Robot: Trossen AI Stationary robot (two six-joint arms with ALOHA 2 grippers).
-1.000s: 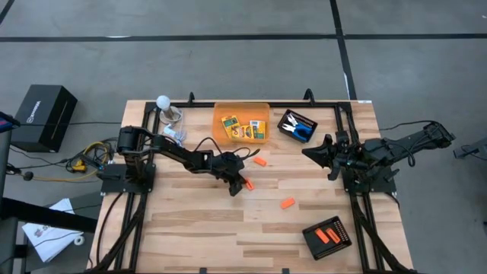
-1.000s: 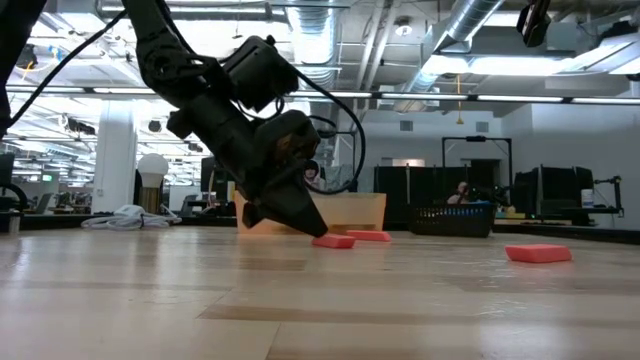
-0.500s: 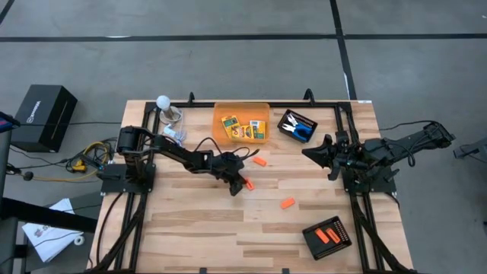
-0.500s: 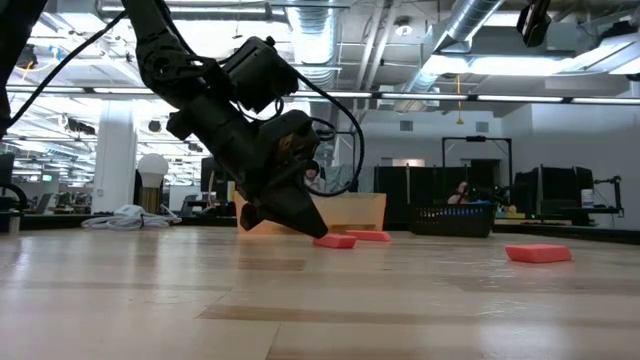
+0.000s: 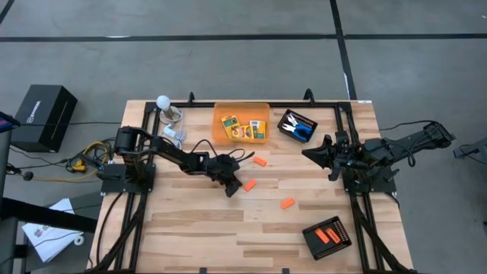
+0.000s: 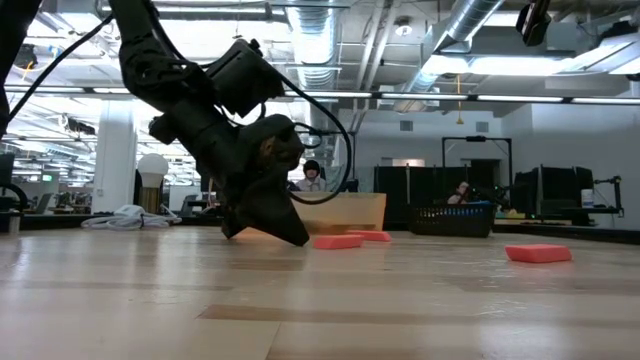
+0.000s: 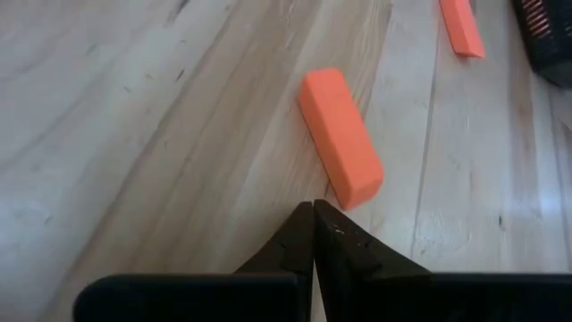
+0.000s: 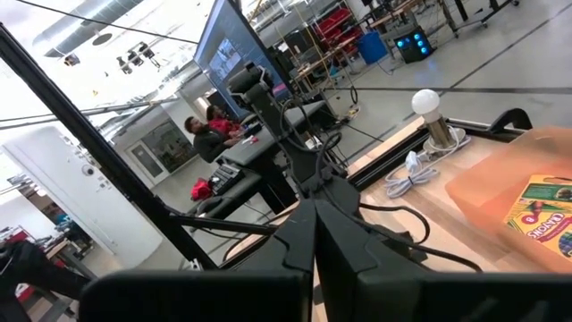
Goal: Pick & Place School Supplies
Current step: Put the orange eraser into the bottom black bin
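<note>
Three orange stubby pieces lie flat on the wooden table: one (image 5: 248,185) (image 7: 340,134) mid-table, one (image 5: 260,161) farther back, one (image 5: 287,203) nearer. My left gripper (image 5: 232,190) (image 7: 313,207) is shut, slanting down, its tips low over the wood just short of the middle piece's near end (image 7: 359,191) with a small gap (image 6: 300,240). Yellow-and-green crayon boxes (image 5: 243,127) lie in the orange bin (image 5: 222,114). Blue-handled scissors (image 5: 299,131) lie in a black tray (image 5: 289,116). My right gripper (image 5: 307,151) (image 8: 315,207) waits shut and level above the table's right side.
A second black tray (image 5: 313,242) with orange pieces sits at the near right. A white bulb on a stand (image 5: 163,103) and a coiled cable (image 5: 173,135) are at the far left. Bare wood lies across the table's near half.
My left gripper, staying shut, has drawn back from the middle orange piece toward the table's left edge and sunk a little. Its tips were at the piece's end; now a gap shows between them. The piece lies flat on the wood.
</note>
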